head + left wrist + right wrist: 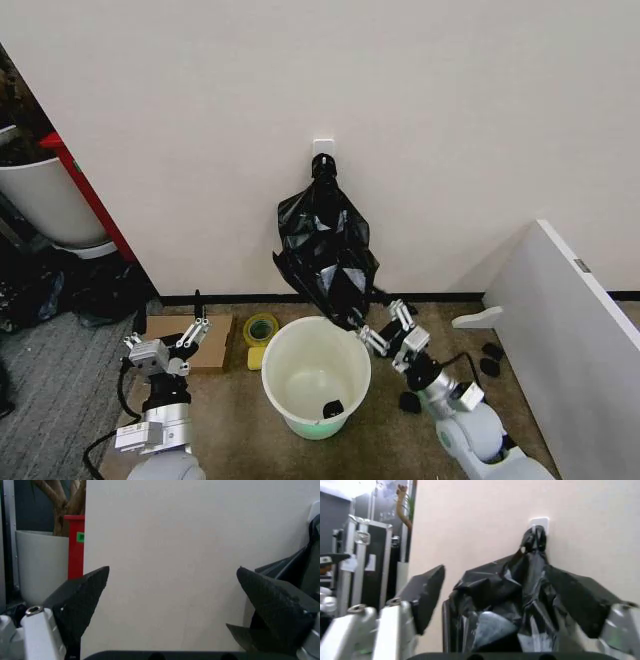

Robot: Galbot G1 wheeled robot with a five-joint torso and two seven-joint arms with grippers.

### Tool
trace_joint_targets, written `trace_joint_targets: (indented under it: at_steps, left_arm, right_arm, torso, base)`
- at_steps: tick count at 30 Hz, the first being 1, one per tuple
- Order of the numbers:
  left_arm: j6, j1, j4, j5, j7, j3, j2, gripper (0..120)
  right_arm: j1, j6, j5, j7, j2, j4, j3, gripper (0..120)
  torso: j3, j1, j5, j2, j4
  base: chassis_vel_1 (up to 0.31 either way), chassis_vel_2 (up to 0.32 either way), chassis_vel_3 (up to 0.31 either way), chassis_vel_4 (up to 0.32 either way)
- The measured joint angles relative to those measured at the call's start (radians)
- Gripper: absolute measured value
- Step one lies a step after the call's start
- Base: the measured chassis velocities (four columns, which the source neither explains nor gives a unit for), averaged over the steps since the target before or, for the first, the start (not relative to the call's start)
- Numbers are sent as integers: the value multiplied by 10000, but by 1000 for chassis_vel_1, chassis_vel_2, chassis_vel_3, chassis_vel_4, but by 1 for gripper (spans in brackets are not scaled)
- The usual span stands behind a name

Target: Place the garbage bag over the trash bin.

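Observation:
The trash bin (pixel 296 352), cream-white with a pale green base, stands open on the floor by the wall. Above it a bundle of glossy black bags (pixel 325 245) hangs from a white wall hook (pixel 323 150), knotted at the top. I cannot tell a single garbage bag apart within it. My right gripper (pixel 386 323) is open at the bundle's lower right tip, just past the bin's rim. In the right wrist view the bundle (pixel 520 592) hangs between the spread fingers of that gripper (pixel 515 605). My left gripper (pixel 186 335) waits open, left of the bin.
A small black object (pixel 333 407) lies inside the bin. A yellow tape roll (pixel 261 328) and a cardboard piece (pixel 212 350) lie left of it. A white board (pixel 570 340) leans at the right. A white tub with a red frame (pixel 45 200) stands far left.

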Motion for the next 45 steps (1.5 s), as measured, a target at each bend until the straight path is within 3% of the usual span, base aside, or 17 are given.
trace_joint_targets:
  at_steps: [2,5,10,18,22,26,27,29,32,36,40,45]
  left_arm:
    - [0,-13,23,2,0,-2,1,100]
    - [0,-49,121,14,0,-1,12,100]
    - [3,-149,281,35,0,43,35,100]
    - [128,-389,568,56,-1,140,44,100]
    - [165,-434,588,57,-7,144,44,100]
    - [198,-465,587,56,-32,105,68,100]
    - [198,-465,587,56,-32,105,68,100]
    - [201,-462,570,50,-61,65,89,100]
    - [202,-437,543,34,-104,12,125,100]
    - [203,-423,543,29,-133,-7,143,100]
    - [200,-413,541,29,-137,14,143,100]
    - [189,-370,519,72,-138,70,131,100]
  right_arm:
    - [-14,-232,-624,680,-26,60,-44,85]
    - [163,-916,-2992,2625,-153,-15,-159,98]
    - [695,-2169,-4887,3869,-742,-130,-435,100]
    - [2086,-4090,-5853,4727,-1650,-321,-1817,100]
    - [2534,-4693,-6366,5128,-1757,-628,-2529,100]
    - [2953,-6229,-7314,6006,-1668,-891,-3511,100]
    - [2953,-6229,-7314,6006,-1668,-891,-3511,100]
    - [3032,-7305,-8202,6562,-1535,-1004,-3615,100]
    - [3097,-8094,-9012,7094,-1388,-1112,-3605,100]
    - [3099,-8271,-9272,7297,-1299,-1079,-3475,100]
    - [3083,-7742,-9294,7394,-1169,-1065,-3311,91]
    - [3143,-5923,-9279,7357,-815,-1256,-2928,72]
  torso:
    - [0,0,0,0,-1]
    - [0,0,0,0,0]
    - [0,0,0,0,-1]
    - [0,0,-2,0,1]
    - [1,0,1,0,0]
    - [0,0,0,0,1]
    - [0,0,0,0,1]
    - [0,0,-1,0,1]
    - [0,0,0,0,-1]
    - [0,0,-1,0,-1]
    - [0,0,-1,0,-1]
    - [0,0,0,0,0]
  base:
    - [0,0,0,0]
    - [0,0,0,0]
    - [0,0,0,0]
    - [0,0,0,0]
    - [0,0,0,0]
    - [0,0,0,0]
    - [0,0,0,0]
    - [0,0,0,0]
    - [0,0,0,0]
    - [0,0,0,0]
    - [0,0,0,0]
    - [0,0,0,0]
